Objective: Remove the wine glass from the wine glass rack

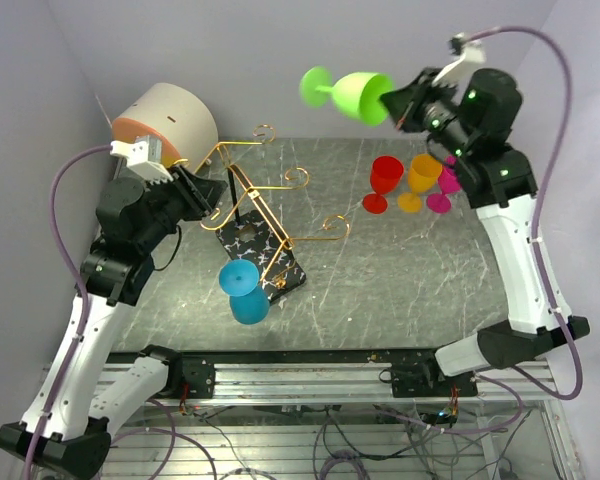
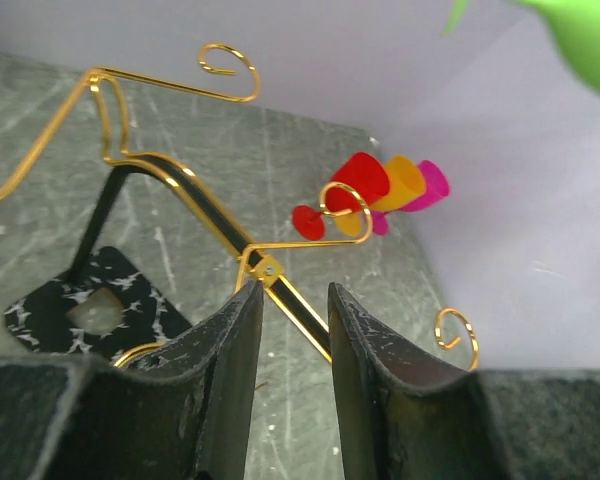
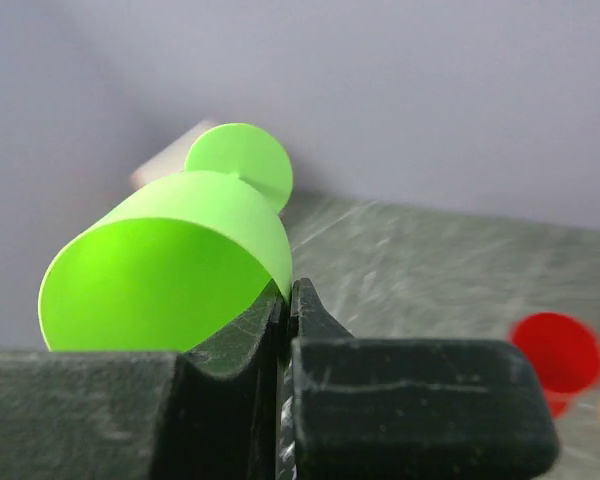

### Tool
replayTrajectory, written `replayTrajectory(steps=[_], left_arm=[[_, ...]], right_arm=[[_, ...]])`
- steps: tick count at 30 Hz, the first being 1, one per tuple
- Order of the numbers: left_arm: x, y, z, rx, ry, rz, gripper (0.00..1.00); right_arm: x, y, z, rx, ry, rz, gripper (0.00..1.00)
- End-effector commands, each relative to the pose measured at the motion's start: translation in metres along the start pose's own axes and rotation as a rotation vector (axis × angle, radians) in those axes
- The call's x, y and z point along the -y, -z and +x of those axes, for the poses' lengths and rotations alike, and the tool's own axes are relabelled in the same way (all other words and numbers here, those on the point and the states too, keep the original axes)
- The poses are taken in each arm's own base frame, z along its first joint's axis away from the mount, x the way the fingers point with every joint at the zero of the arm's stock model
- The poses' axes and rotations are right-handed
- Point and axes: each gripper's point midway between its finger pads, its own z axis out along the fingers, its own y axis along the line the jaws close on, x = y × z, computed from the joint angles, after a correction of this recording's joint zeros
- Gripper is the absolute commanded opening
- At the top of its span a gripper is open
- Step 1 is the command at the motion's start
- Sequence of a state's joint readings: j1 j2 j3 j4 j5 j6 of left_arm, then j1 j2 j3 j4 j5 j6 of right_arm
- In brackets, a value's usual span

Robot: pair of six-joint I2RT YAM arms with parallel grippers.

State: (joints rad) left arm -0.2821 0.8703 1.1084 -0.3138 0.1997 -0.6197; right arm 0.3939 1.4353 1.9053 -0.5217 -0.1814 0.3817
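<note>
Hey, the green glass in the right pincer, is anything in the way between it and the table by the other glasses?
Nothing visible blocks it. The green wine glass is held by its rim in the right pincer, clear of the rack. The red glass stands nearest below, with bare table in front of it.

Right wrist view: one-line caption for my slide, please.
The right gripper pinches the rim of the green wine glass, held sideways over the veined table, with a red glass blurred beyond.
</note>
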Motion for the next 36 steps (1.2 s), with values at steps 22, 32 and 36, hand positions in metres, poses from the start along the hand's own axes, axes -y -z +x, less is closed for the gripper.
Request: replayTrajectory(steps=[22, 32, 36], left_arm=[[-0.099, 0.018, 0.012, 0.069, -0.183, -0.439, 0.41], [-0.113, 0.032, 0.013, 0.083, -0.189, -0.522, 0.40], [-0.113, 0.032, 0.013, 0.086, -0.183, -0.522, 0.39]], right_arm=[[0.238, 0.147, 0.109, -0.308, -0.308, 1.051, 0.00], [0.302, 0.182, 0.164, -0.318, -0.542, 1.200, 0.00], [0.325, 0.182, 0.172, -0.311, -0.578, 1.274, 0.00]])
